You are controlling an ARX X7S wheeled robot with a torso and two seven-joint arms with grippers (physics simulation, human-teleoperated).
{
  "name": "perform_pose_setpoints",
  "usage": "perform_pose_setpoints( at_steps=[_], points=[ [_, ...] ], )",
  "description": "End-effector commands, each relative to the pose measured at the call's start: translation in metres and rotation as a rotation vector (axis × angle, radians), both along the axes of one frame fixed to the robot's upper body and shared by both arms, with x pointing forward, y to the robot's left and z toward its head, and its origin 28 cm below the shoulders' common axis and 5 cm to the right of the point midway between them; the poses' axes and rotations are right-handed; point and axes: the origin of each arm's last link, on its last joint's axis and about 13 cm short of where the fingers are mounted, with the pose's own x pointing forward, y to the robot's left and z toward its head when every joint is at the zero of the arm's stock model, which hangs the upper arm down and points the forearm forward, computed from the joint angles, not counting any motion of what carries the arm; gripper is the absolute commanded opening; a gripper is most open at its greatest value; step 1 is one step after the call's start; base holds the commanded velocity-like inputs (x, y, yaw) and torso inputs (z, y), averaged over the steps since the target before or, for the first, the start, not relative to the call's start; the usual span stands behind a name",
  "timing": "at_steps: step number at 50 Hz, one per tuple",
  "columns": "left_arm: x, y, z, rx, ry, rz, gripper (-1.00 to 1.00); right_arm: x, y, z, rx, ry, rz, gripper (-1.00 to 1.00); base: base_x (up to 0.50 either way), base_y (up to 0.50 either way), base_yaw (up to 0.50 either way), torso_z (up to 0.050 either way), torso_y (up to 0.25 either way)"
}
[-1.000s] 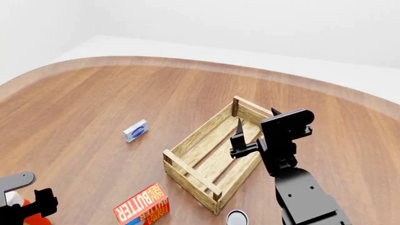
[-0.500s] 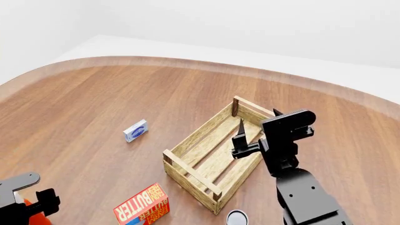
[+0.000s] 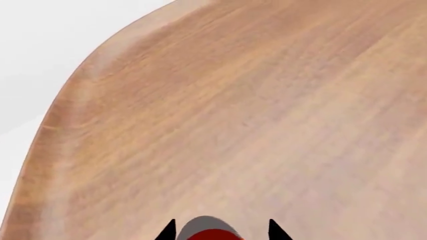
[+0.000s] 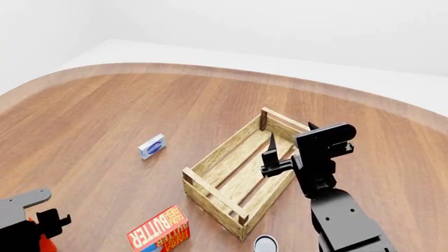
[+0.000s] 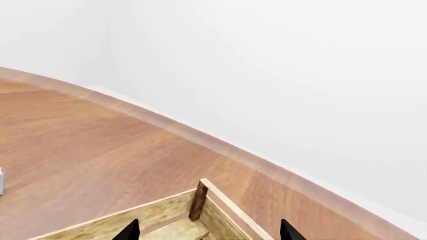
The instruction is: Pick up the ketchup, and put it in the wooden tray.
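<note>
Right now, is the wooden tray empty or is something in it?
Empty: the wooden tray shows only bare slats; the right gripper hangs over its far side.

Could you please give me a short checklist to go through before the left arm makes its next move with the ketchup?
1. ketchup between the fingertips of the left gripper: ok, a red body with a grey end sits between the two tips in the left wrist view.
2. Grip firmly closed on the bottle: cannot tell, contact is cut off at the frame edge.
3. wooden tray empty inside: ok, only bare slats show.
4. right gripper out of the drop zone: not ok, it hangs over the tray's right side.
5. Path clear of the butter box: cannot tell, it lies between bottle and tray.
</note>
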Motion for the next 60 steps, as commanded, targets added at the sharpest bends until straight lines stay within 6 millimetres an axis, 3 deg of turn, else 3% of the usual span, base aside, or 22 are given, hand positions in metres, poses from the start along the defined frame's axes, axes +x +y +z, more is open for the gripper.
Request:
perform_pose_setpoints(
  at_steps=[1, 8, 19, 34, 44, 60],
  points=[
    [0.001, -0.002, -0.002, -0.025, -0.019, 0.000, -1.00, 0.001, 0.000, -0.001, 0.003, 0.001, -0.002, 1.00, 0.00, 0.00, 0.00, 0.000, 0.000],
    [0.010, -0.010, 0.024, -0.006, -0.126, -0.087, -1.00, 0.001, -0.001, 0.003, 0.007, -0.010, -0.009, 1.00, 0.00, 0.00, 0.00, 0.000, 0.000],
    [0.058, -0.032, 0.079, 0.043, -0.269, -0.244, -1.00, 0.003, -0.003, 0.017, 0.011, -0.039, -0.016, 1.00, 0.00, 0.00, 0.00, 0.000, 0.000],
    [0.138, -0.100, 0.146, 0.074, -0.400, -0.561, -1.00, -0.002, -0.014, 0.042, 0.028, -0.067, -0.056, 1.00, 0.00, 0.00, 0.00, 0.000, 0.000],
    [0.171, -0.150, 0.165, 0.016, -0.440, -0.730, -1.00, -0.011, -0.025, 0.050, 0.042, -0.071, -0.109, 1.00, 0.00, 0.00, 0.00, 0.000, 0.001],
    [0.191, -0.216, 0.172, -0.042, -0.440, -0.915, -1.00, -0.025, -0.044, 0.055, 0.053, -0.083, -0.202, 1.00, 0.00, 0.00, 0.00, 0.000, 0.000]
  ],
)
